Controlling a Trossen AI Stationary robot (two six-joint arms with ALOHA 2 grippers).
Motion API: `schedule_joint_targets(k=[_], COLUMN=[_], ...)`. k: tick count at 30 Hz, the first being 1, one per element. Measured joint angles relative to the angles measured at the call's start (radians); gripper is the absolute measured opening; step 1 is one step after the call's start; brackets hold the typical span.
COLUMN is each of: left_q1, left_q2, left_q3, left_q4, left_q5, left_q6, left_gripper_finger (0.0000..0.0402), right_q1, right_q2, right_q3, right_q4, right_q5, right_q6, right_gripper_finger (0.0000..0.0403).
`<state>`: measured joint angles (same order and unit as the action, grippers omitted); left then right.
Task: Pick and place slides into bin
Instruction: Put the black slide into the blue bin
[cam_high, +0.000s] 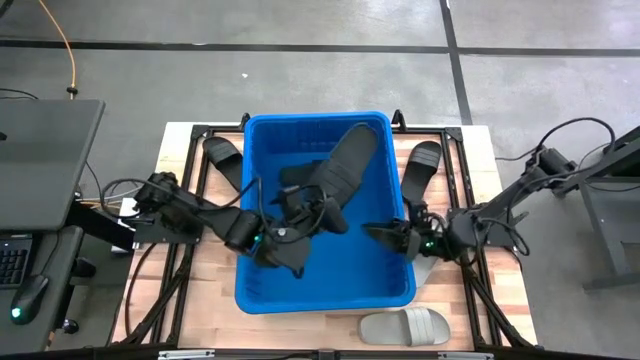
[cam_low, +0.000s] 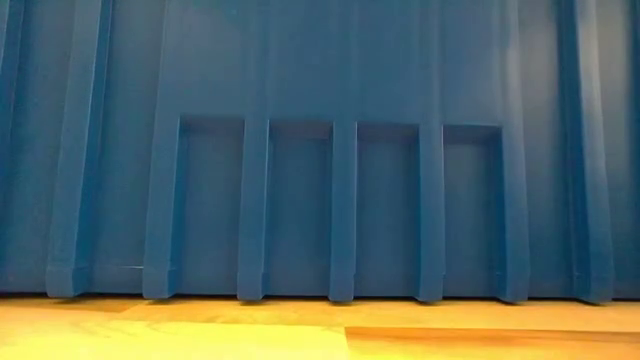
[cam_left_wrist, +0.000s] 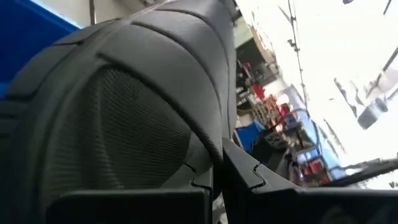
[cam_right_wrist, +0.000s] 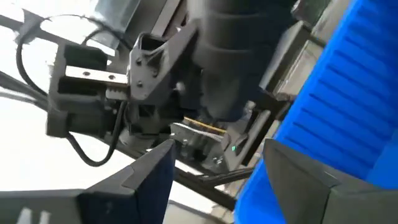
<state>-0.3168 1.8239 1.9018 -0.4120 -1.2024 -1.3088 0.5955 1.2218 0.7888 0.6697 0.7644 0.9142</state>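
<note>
The bin's (cam_low: 320, 150) ribbed blue wall is filling the low view — above it the left gripper (cam_high: 300, 215) is clamping a black slide (cam_high: 345, 165) over the bin, needing only release, while the right gripper (cam_high: 395, 237) is hovering partly open, holding nothing.

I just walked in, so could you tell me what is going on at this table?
The left gripper, shut on a black slide, holds it over the blue bin. The right gripper is open above the bin, holding nothing. Two black slides and two grey slides lie on the table outside it.
</note>
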Motion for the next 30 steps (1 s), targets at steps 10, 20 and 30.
schedule_joint_targets(k=[10, 20, 30], left_q1=[0.038, 0.026, 0.01], left_q2=[0.014, 0.014, 0.014], left_q3=[0.0, 0.0, 0.0], left_q4=[0.124, 0.233, 0.217], left_q5=[0.076, 0.223, 0.242], left_q6=[0.119, 0.226, 0.23], left_gripper_finger=[0.0002, 0.0002, 0.0002], right_q1=[-0.044, -0.048, -0.022], right_q2=[0.148, 0.153, 0.15], right_q3=[0.214, 0.232, 0.232], right_q4=[-0.24, -0.296, -0.291], right_q5=[-0.022, -0.036, -0.008], right_q6=[0.074, 0.094, 0.042], right_gripper_finger=[0.0232, 0.0232, 0.0232])
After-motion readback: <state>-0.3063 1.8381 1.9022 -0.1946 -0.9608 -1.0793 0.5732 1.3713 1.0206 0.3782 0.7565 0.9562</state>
